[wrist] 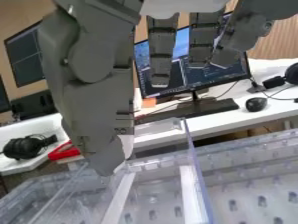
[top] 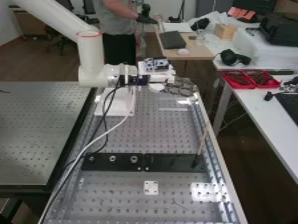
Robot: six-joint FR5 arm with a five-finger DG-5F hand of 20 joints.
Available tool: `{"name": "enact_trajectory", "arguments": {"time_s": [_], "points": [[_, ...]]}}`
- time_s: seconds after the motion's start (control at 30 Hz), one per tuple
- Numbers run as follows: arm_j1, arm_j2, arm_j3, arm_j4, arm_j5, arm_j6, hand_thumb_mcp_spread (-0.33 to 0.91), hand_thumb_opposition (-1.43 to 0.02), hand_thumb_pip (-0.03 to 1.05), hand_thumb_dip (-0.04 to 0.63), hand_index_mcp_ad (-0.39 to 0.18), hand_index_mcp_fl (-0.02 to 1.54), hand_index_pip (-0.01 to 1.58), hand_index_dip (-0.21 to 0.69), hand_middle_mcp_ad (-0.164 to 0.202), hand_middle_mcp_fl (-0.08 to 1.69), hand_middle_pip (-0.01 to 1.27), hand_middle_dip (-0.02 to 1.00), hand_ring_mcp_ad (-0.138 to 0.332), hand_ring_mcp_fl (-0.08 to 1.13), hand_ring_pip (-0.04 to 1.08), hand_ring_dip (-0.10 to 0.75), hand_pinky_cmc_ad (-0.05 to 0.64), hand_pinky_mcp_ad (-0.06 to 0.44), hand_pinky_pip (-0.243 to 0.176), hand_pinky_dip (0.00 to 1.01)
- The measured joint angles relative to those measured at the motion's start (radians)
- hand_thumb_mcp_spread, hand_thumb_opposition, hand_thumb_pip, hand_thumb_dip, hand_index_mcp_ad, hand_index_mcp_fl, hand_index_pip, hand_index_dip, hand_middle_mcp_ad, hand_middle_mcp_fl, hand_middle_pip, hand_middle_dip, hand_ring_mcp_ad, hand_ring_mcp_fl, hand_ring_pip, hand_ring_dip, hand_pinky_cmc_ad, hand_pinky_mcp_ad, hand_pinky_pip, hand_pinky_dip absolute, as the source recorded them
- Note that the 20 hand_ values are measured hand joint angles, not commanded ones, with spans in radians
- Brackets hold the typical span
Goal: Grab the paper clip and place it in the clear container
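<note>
High view: one white robot arm (top: 91, 50), entering from the upper left; its dark grey hand (top: 178, 89) is held out sideways over the far end of a perforated metal bench (top: 126, 191). Black and white cables (top: 101, 131) are draped from the wrist down along the bench. Across the bench are laid two black plates (top: 108, 161), end to end, the left one fitted with round metal pieces. At the right plate's outer end is placed one slim wooden stick (top: 202, 141), tilted, dark at its lower end. Nearer the camera, one small white plate (top: 151, 188), pierced with holes. On the white table (top: 265, 111) to the right, red trays (top: 249, 79) are set side by side. Wrist view: fingers (wrist: 163, 52) straight and set apart from one another, with the thumb's tip against the nearest finger's tip, as if pinching something small. One clear container (wrist: 194, 170) is seen below the fingers, its walls upright, the thumb's tip close to it. Beyond are a monitor (wrist: 229, 72), a black mouse (wrist: 256, 104) and headphones (wrist: 25, 148).
</note>
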Motion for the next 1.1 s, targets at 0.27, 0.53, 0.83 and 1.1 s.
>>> {"name": "enact_trajectory", "arguments": {"time_s": [0.27,0.53,0.83,1.1], "points": [[-0.016,-0.017,0.019,-0.048,-0.011,-0.001,0.63,-0.98,0.42,0.269,-0.187,0.91,0.91,0.253,0.059,0.24,0.15,0.13,0.180,0.08,0.11,-0.031,0.346,0.166,-0.075,0.16],[-0.029,-0.015,0.031,-0.107,-0.012,-0.003,0.56,-0.90,0.39,0.269,-0.171,0.62,0.80,0.257,0.063,0.20,0.14,0.13,0.180,0.08,0.11,-0.031,0.346,0.164,-0.075,0.16],[-0.042,0.006,0.029,-0.128,-0.014,0.002,0.54,-0.87,0.40,0.269,-0.162,0.53,0.79,0.234,0.058,0.16,0.14,0.13,0.185,0.06,0.11,-0.035,0.349,0.168,-0.075,0.16],[-0.072,0.124,-0.006,-0.164,-0.022,0.009,0.52,-0.85,0.39,0.269,-0.141,0.50,0.69,0.234,0.059,0.16,0.14,0.13,0.178,0.05,0.11,-0.031,0.349,0.162,-0.075,0.16]]}}
